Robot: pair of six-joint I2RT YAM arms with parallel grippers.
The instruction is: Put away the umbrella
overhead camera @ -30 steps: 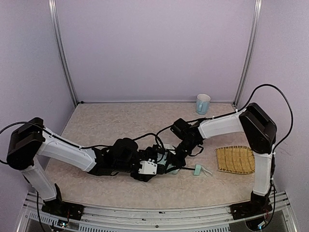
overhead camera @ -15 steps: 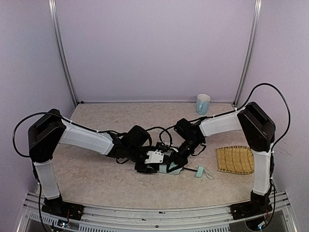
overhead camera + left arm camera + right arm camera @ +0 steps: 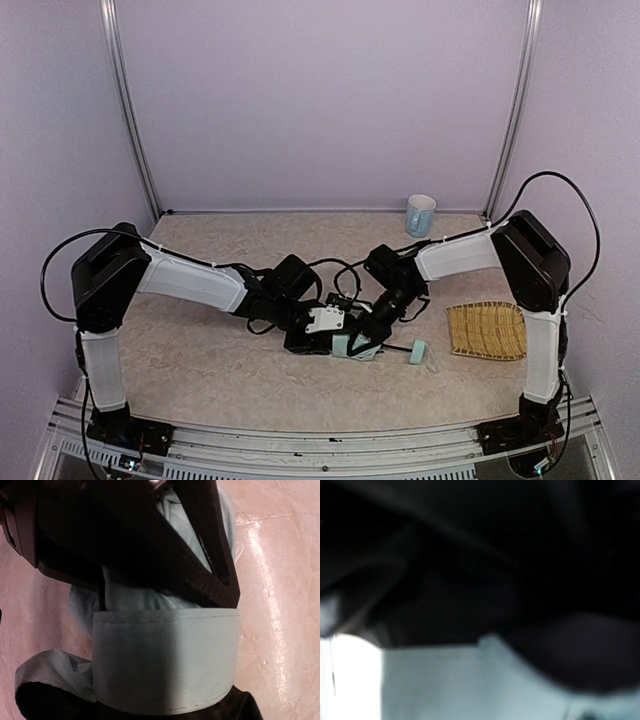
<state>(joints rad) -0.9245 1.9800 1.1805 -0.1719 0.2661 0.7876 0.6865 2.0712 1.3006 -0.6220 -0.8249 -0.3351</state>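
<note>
Top external: umbrella (image 3: 352,346) lies mid-table, handle (image 3: 418,351) toward straw mat (image 3: 487,331); left gripper (image 3: 338,338) and right gripper (image 3: 374,325) both at it. Left wrist: fingers (image 3: 215,591) straddle mint fabric, clamped or not unclear. Right wrist dark, blurred; fingers' state cannot tell.

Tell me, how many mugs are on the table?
1. The pale blue mug stands at the far edge of the table, right of centre. Another could be hidden from view.
</note>
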